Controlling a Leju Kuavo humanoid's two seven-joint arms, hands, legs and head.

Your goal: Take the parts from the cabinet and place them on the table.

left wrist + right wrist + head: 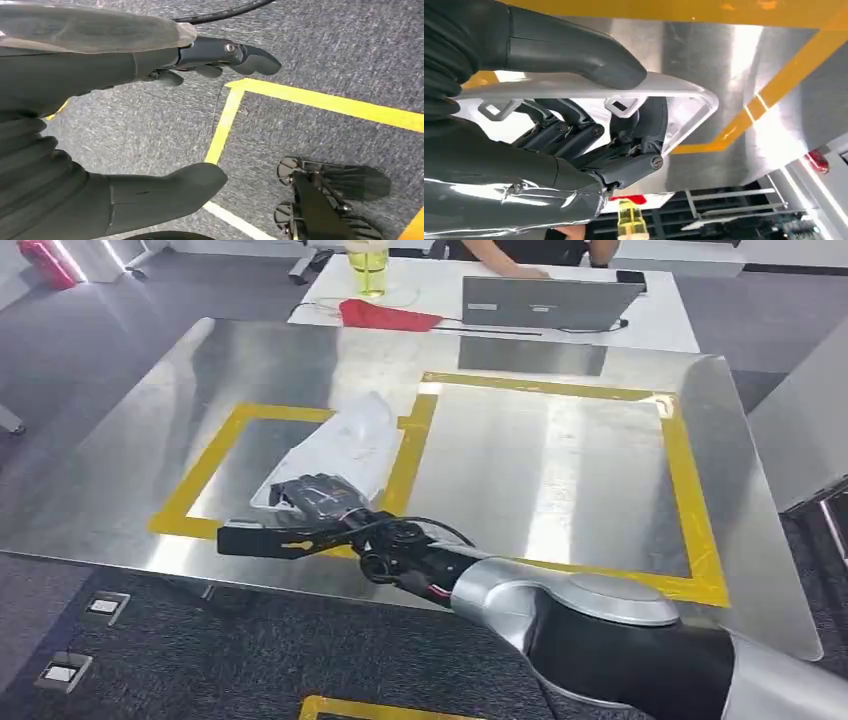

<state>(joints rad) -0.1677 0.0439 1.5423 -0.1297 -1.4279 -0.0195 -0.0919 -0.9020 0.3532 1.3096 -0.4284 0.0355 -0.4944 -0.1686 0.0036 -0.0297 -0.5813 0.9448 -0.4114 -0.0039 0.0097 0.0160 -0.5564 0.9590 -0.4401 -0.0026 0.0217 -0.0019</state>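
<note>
Right robot hand [318, 497] gripping the white part [340, 445], fingers curled through its frame, thumb on its rim, part over the left yellow-taped box on the counter [560, 470]. Best lowered flat inside the tape before loosening. Hard to tell whether touching the counter; left robot hand [150, 125] spread wide, holding nothing, above the floor.

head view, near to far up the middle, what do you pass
right arm → right hand gripping the white part → steel table with yellow tape → laptop on the white desk → person
</note>
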